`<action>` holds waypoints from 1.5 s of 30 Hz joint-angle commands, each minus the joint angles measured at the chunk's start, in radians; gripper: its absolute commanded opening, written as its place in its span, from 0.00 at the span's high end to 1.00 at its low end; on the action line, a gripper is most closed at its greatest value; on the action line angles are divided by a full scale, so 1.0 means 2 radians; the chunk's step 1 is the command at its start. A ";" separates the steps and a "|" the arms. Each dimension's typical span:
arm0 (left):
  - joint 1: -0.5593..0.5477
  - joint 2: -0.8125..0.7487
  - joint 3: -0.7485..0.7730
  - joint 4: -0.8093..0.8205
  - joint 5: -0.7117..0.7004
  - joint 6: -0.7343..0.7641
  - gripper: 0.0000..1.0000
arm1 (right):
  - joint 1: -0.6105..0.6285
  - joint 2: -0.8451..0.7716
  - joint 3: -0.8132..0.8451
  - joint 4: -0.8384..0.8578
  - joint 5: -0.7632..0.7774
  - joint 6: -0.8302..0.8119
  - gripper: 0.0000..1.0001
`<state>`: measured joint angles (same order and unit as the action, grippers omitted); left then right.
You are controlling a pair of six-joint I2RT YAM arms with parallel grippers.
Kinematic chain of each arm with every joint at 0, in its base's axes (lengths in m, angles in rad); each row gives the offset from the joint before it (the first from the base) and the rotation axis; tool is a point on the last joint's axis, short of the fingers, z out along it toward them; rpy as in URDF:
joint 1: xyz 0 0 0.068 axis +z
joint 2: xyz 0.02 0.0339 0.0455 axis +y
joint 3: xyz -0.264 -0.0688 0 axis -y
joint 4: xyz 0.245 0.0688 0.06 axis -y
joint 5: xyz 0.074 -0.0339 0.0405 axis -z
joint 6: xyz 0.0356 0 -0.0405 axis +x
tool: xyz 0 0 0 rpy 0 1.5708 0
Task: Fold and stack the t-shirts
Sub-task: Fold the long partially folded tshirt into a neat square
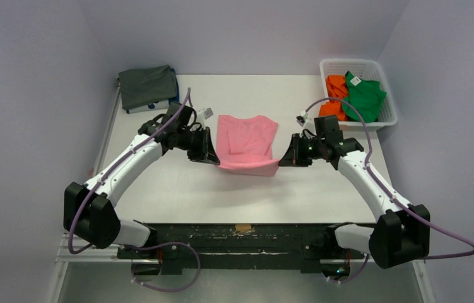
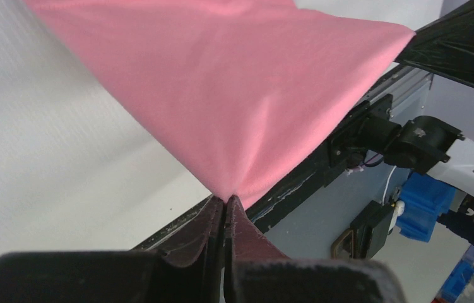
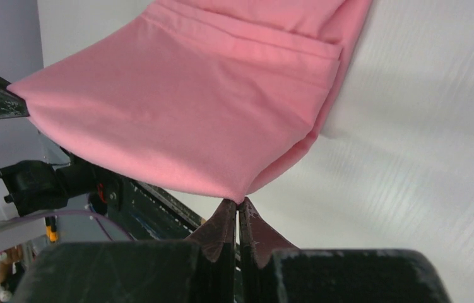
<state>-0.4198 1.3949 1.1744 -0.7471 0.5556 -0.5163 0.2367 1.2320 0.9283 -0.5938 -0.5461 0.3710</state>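
Note:
The pink t-shirt point(image 1: 247, 142) lies mid-table, its near edge lifted and stretched between my two grippers. My left gripper point(image 1: 214, 159) is shut on its near left corner; the left wrist view shows the pink cloth point(image 2: 234, 82) pinched at the fingertips point(image 2: 226, 201). My right gripper point(image 1: 281, 161) is shut on the near right corner; the right wrist view shows the cloth point(image 3: 202, 107) pinched at the tips point(image 3: 238, 203). A folded dark grey t-shirt point(image 1: 148, 86) lies at the back left, over a bit of blue cloth point(image 1: 172, 100). Orange point(image 1: 334, 87) and green point(image 1: 365, 95) t-shirts sit in the basket.
The white lattice basket point(image 1: 388, 113) stands at the back right corner. The black rail point(image 1: 240, 230) with both arm bases runs along the near table edge. Purple walls close the table on three sides.

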 commanded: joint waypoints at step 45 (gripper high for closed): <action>0.106 0.544 0.597 0.033 -0.018 -0.021 0.86 | -0.059 0.455 0.411 0.168 0.137 0.003 0.85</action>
<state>-0.2314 2.4485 2.2711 -0.7128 0.5026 -0.5350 0.1295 2.1212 1.6577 -0.2974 -0.3321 0.4095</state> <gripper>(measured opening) 0.041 0.009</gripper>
